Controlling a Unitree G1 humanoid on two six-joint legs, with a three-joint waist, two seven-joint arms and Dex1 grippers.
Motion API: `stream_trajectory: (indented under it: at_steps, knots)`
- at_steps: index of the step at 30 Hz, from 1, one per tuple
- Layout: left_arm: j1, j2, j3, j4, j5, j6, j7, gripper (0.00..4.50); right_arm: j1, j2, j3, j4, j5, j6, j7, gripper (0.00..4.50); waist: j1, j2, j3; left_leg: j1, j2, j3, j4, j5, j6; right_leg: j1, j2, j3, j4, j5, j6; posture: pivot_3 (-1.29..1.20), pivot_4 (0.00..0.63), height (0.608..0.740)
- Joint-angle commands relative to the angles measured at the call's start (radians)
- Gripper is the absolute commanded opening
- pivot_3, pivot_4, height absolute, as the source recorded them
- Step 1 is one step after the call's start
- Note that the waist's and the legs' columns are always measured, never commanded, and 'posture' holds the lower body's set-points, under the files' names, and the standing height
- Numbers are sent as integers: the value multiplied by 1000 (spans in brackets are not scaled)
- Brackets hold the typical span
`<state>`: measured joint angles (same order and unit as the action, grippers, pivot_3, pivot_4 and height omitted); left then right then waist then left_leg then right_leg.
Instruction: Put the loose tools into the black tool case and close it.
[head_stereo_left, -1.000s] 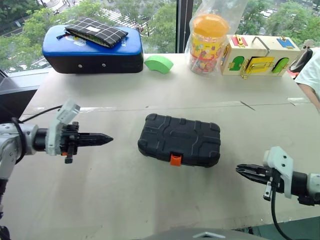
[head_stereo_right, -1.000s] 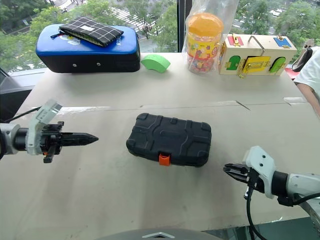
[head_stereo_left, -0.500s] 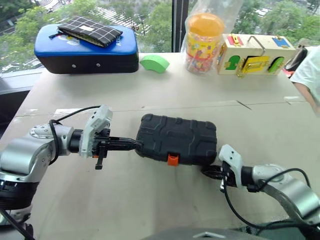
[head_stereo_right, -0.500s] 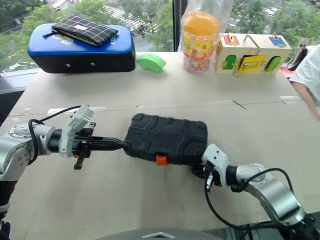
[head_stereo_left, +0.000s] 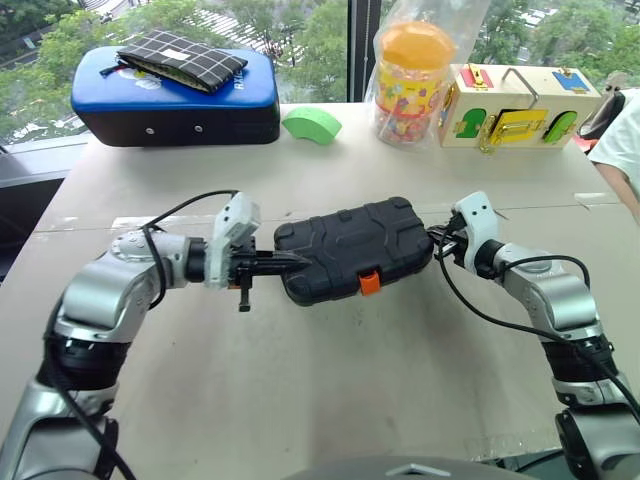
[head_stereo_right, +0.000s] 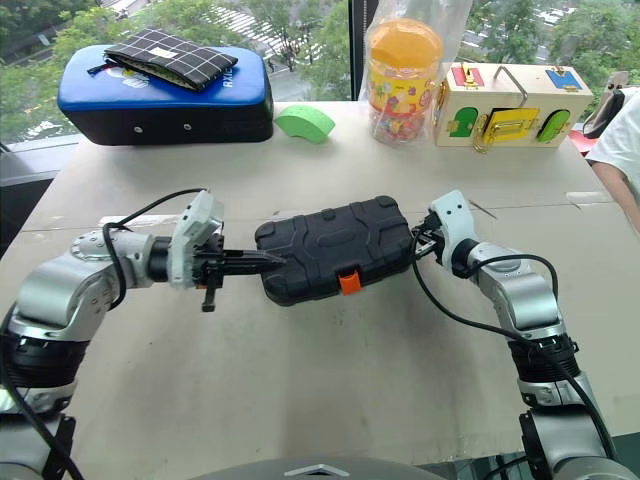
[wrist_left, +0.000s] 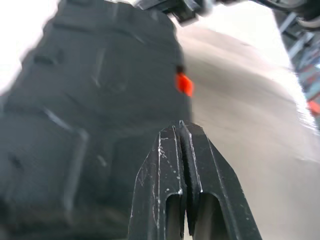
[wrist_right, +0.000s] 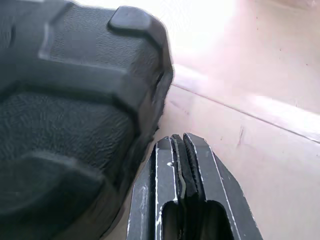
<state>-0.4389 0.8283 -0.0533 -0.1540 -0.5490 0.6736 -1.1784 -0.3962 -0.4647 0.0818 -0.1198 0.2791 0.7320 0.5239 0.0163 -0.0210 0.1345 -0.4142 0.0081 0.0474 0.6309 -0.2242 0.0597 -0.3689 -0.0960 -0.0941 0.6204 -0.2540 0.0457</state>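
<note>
So the black tool case (head_stereo_left: 352, 249) is sitting shut in the middle of the table (head_stereo_left: 330, 390), flat on its base with the ribbed lid facing up and the orange latch (head_stereo_left: 369, 282) on the edge nearest the robot. It's skewed a bit, with its right end angled away from the robot. The left gripper (head_stereo_left: 303, 259) comes in from the left side, fingers pressed together, no gap between them and nothing pinched, and the tip is over the left end of the case. From the left wrist view the closed fingers (wrist_left: 165, 170) reach over the top of the dark lid, with the latch visible further along. The right gripper (head_stereo_left: 437, 237) is doing the same thing from the other side: fingers squeezed shut on nothing, tip at the case's far right corner. In the right wrist view the shut fingers (wrist_right: 200, 175) sit just beside the rounded corner of the case, close enough that it's hard to say whether they actually touch. Along the back of the table there's a blue-topped black case (head_stereo_left: 180, 98) with a checked pouch (head_stereo_left: 185, 62) lying on it, a green block (head_stereo_left: 312, 125), a jar with an orange lid (head_stereo_left: 413, 83) inside a clear bag, and a colourful wooden latch box (head_stereo_left: 522, 107). A person's sleeve (head_stereo_left: 622, 140) pokes in at the right edge.
</note>
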Motion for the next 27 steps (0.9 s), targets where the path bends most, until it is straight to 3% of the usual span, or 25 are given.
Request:
stream_trajectory:
  at_steps: [1,5,8,15,27]
  knots:
    - [-54,-24,-51,43,65,-39,9,67,67,-68,-25,-155,32,64,42,0,-1,0,0,0,0,1,1,0,0,0,0,0,1,0,0,0,150,740]
    - [-62,-24,-125,111,145,-112,-37,67,196,-147,-46,-400,160,204,111,0,-2,0,0,1,1,0,1,-1,1,0,0,2,1,0,0,0,150,740]
    - [-65,-21,-171,171,204,-169,-71,67,226,-130,10,-491,196,258,94,0,-4,0,-1,2,3,0,1,-3,5,0,-3,2,2,0,0,0,150,740]
    - [-86,-35,-213,256,262,-233,-115,67,158,-18,85,-430,164,262,8,0,-2,0,-5,3,3,0,2,-3,5,0,-6,2,2,-2,-3,0,150,740]
    - [-86,-53,-215,283,292,-260,-136,67,73,77,208,-322,151,212,32,0,1,2,-11,2,2,-1,3,-3,6,0,-6,0,3,0,-1,0,150,740]
